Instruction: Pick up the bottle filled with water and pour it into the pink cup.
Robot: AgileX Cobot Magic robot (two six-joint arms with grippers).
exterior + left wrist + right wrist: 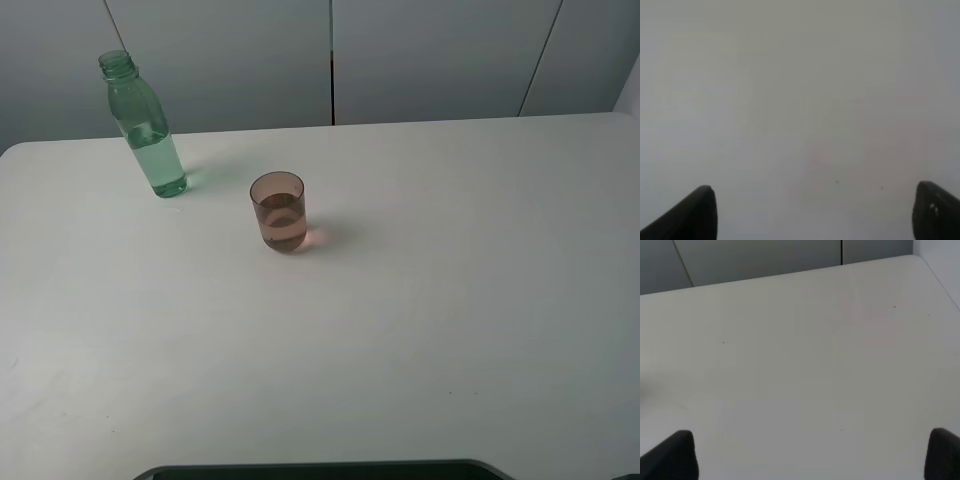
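Observation:
The bottle [146, 128] is clear, green-tinted and uncapped; it stands upright at the back left of the white table [420, 330], about half full of water. The pink cup [279, 212] stands upright to its right and nearer the front, with some liquid in it. Neither arm shows in the exterior high view. The left gripper [812, 212] is open over bare table; only its two dark fingertips [692, 215] show. The right gripper [812, 455] is open too, over bare table, and its fingertips [675, 455] are wide apart. Neither wrist view shows the bottle or the cup.
Grey wall panels [420, 55] rise behind the table's far edge. A dark edge [320, 470] runs along the table's front in the exterior high view. The right wrist view shows the table's far corner [917, 262].

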